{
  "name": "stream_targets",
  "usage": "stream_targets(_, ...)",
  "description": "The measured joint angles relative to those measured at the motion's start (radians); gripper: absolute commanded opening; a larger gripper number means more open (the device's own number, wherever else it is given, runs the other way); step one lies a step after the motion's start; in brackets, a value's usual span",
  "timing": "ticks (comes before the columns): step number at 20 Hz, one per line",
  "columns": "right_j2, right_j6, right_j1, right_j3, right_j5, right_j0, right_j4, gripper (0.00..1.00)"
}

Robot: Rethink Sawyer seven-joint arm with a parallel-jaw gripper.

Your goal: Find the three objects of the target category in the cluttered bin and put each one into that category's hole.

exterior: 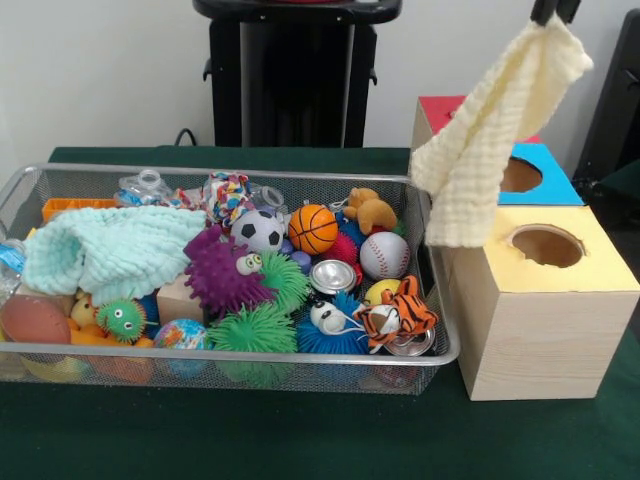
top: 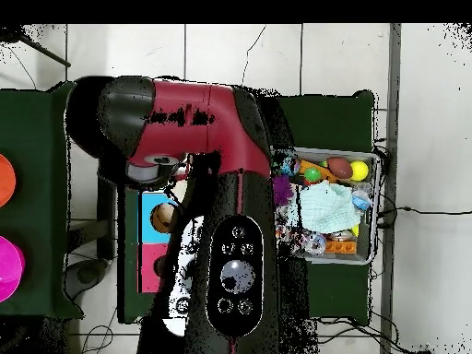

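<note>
1. The jaws [exterior: 553,12] show only as dark tips at the front view's top edge, clenched on the top corner of a pale yellow cloth [exterior: 492,140].
2. The cloth hangs free from them, draping down in front of the wooden box [exterior: 535,320], its lower end level with the yellow-topped hole [exterior: 547,244].
3. Behind that hole sit a blue-topped hole [exterior: 521,175] and a red section [exterior: 440,108].
4. Overhead, the red and black arm [top: 217,221] reaches over the box and covers most of it.
5. The wire bin [exterior: 230,355] stands just beside the box on the green surface [exterior: 300,440].
6. In the bin lie a mint cloth [exterior: 105,250], a purple spiky toy [exterior: 220,270], a soccer ball [exterior: 258,230], a basketball [exterior: 313,228], a baseball [exterior: 384,255] and a tiger toy [exterior: 395,318].
</note>
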Motion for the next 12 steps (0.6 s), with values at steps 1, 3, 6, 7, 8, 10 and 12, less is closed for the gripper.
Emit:
stream_targets(1, 0.0, 0.0, 0.012, -0.011, -0.02, 0.0, 0.004, 0.0)
stream_targets(3, 0.0, 0.0, 0.04, -0.034, -0.06, 0.002, 0.013, 0.0)
stream_targets(6, 0.0, 0.002, 0.08, -0.061, -0.105, 0.007, 0.025, 0.0)
stream_targets(7, -0.001, 0.005, 0.098, -0.073, -0.12, 0.011, 0.029, 0.0)
stream_targets(8, -0.001, 0.008, 0.111, -0.08, -0.129, 0.014, 0.032, 0.0)
stream_targets(10, -0.002, 0.023, 0.15, -0.105, -0.148, 0.024, 0.041, 0.0)
stream_targets(12, -0.003, 0.039, 0.177, -0.122, -0.158, 0.031, 0.048, 0.0)
